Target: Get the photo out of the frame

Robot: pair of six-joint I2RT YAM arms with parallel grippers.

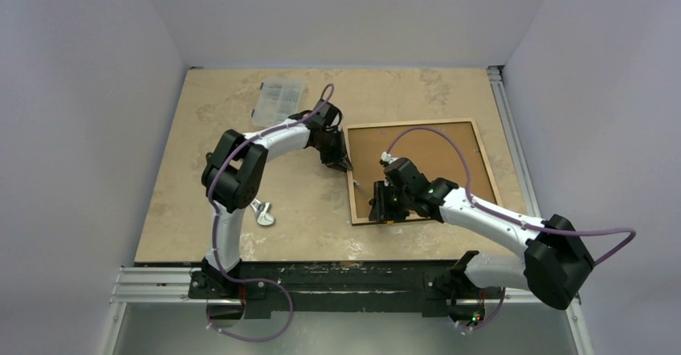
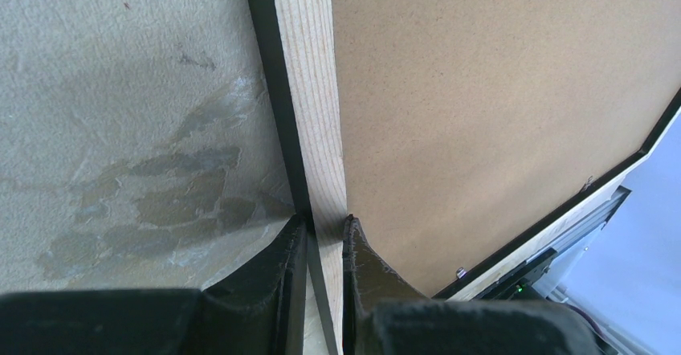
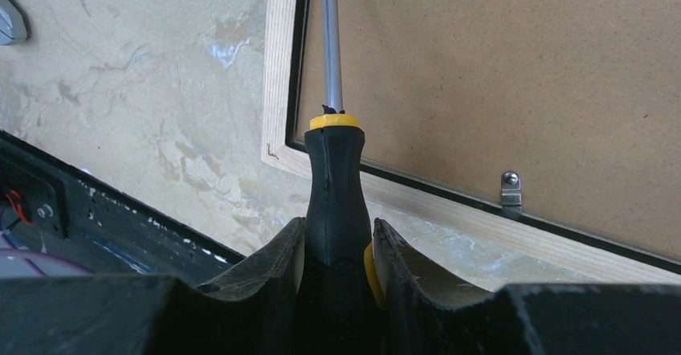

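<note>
On the table (image 1: 185,146), right of centre, the frame (image 1: 417,123) lay face down, brown backing (image 3: 498,66) up. I saw no photo and judged it underneath. Left gripper (image 2: 325,226) pinched the frame's left rail. Right gripper (image 3: 337,234) clamped a screwdriver (image 3: 333,170). Likely step: freeing the backing. Next I'd lever at the left rail.

Frame (image 2: 315,90) was pale, grainy bare wood, backing panel (image 2: 498,82) matt brown fibreboard. Screwdriver (image 3: 335,178) had a matt black plastic handle, shiny metal shaft. Surface (image 2: 112,74) looked mottled beige stone.
</note>
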